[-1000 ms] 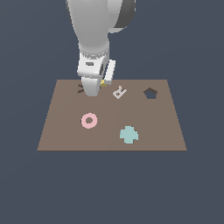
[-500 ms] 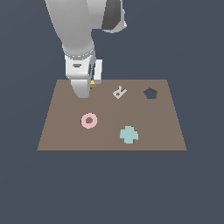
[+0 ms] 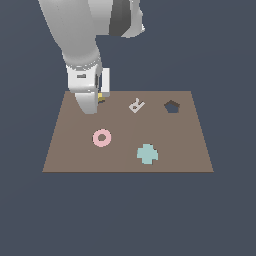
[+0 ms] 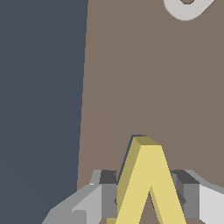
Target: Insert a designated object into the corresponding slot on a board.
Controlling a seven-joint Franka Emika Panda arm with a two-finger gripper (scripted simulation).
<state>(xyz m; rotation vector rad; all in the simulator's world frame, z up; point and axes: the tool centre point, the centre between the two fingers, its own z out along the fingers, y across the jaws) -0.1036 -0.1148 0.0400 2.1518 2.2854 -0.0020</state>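
My gripper is shut on the yellow V-shaped block and holds it low over the far corner of the brown board on the exterior view's left. In the wrist view the yellow V sits between the two grey fingers, tip pointing away over the board. The V-shaped recess is hidden under the gripper and block. Only a thin dark edge shows by the block's tip.
A white R-shaped block lies to the exterior view's right of the gripper, and its edge shows in the wrist view. A dark pentagon recess lies further right. A pink ring and a teal cross lie nearer the front.
The gripper has carried the yellow V toward the exterior view's left, away from the white R, and now sits slightly lower over the board's far left corner.
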